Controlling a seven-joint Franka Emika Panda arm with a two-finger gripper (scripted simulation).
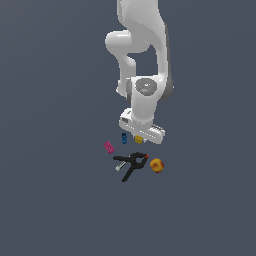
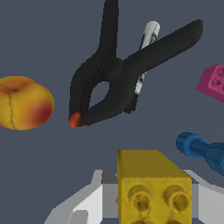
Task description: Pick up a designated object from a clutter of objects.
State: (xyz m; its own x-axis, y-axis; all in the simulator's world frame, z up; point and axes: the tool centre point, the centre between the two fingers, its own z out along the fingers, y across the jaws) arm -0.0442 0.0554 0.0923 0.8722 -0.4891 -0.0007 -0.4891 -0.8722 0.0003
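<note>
The designated object, a yellow studded brick (image 2: 153,186), sits between my two fingers, whose pads (image 2: 109,188) rest flush against its sides. In the exterior view the brick (image 1: 138,140) peeks out just under my gripper (image 1: 140,136), which is shut on it; I cannot tell whether it touches the floor. The rest of the clutter lies close by: a black spring clamp (image 1: 131,164) with an orange tip, a pink block (image 1: 109,147), a blue piece (image 1: 124,137) and an orange round thing (image 1: 157,165).
In the wrist view the clamp (image 2: 118,83) lies just beyond the brick, over a small silver stick (image 2: 146,48). The blue piece (image 2: 203,148) is nearest the brick, the pink block (image 2: 213,82) lies farther off, and the orange round thing (image 2: 24,103) is on the other side. The floor is plain grey.
</note>
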